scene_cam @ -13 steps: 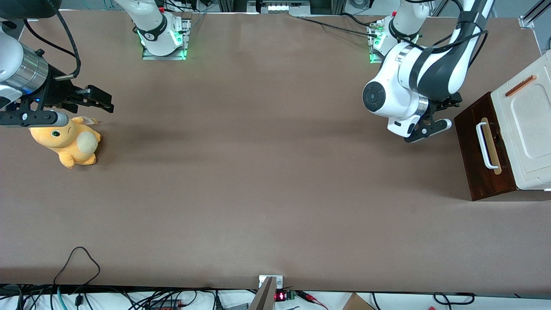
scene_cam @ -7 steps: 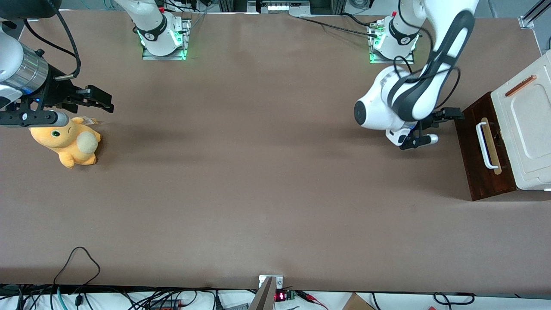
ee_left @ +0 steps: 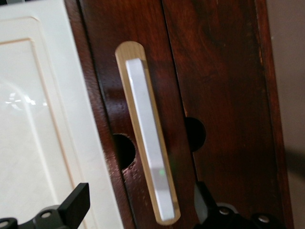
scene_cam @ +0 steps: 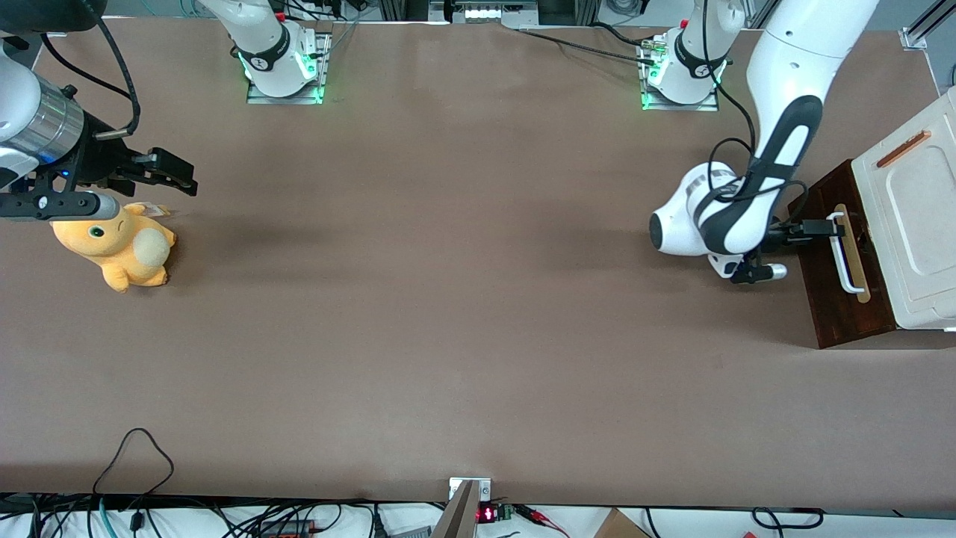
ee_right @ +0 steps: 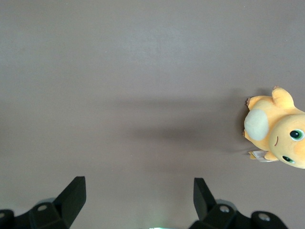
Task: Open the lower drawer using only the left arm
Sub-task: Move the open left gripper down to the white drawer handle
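Two black fingers (ee_left: pixel 76 202) of the left arm's gripper (ee_left: pixel 138 202) stand spread wide, one on each side of the white bar handle (ee_left: pixel 145 138), with nothing held between them. Seen from the front, the gripper (scene_cam: pixel 818 226) is right at the end of the handle (scene_cam: pixel 842 252) farther from the front camera, though whether a finger actually touches the bar is hard to judge. The left arm (scene_cam: pixel 769 134) reaches down from its base toward the lower drawer (scene_cam: pixel 833 291), whose dark brown front faces the middle of the table (scene_cam: pixel 448 299) at the working arm's end. That drawer front appears flush with the dark wood around it, so the drawer looks closed. A cream-white panel (scene_cam: pixel 915 217) with a thin orange-brown strip (scene_cam: pixel 904 149) lies just beside the drawer front. An orange plush toy (scene_cam: pixel 119 246) lies toward the parked arm's end of the table.
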`<state>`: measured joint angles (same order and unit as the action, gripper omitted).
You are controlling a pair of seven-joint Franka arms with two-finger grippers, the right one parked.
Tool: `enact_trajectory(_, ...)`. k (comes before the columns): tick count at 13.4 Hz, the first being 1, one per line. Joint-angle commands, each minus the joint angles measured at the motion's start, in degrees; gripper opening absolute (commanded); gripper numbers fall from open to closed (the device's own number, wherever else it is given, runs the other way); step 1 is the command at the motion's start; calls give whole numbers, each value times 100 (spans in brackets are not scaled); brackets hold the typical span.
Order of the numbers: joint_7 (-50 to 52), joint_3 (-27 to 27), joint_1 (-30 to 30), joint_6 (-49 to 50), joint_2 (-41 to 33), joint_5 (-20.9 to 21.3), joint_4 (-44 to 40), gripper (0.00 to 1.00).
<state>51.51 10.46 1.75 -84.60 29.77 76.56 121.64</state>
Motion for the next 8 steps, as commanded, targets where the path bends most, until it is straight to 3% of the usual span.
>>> enact_trajectory(1, 44, -44, 1, -91, 64, 253, -26, 94)
enact_trajectory(4, -17, -358, -61, -432, 82, 700, -26, 92)
enact_trajectory(8, -53, -395, -61, -522, 82, 737, -26, 79)
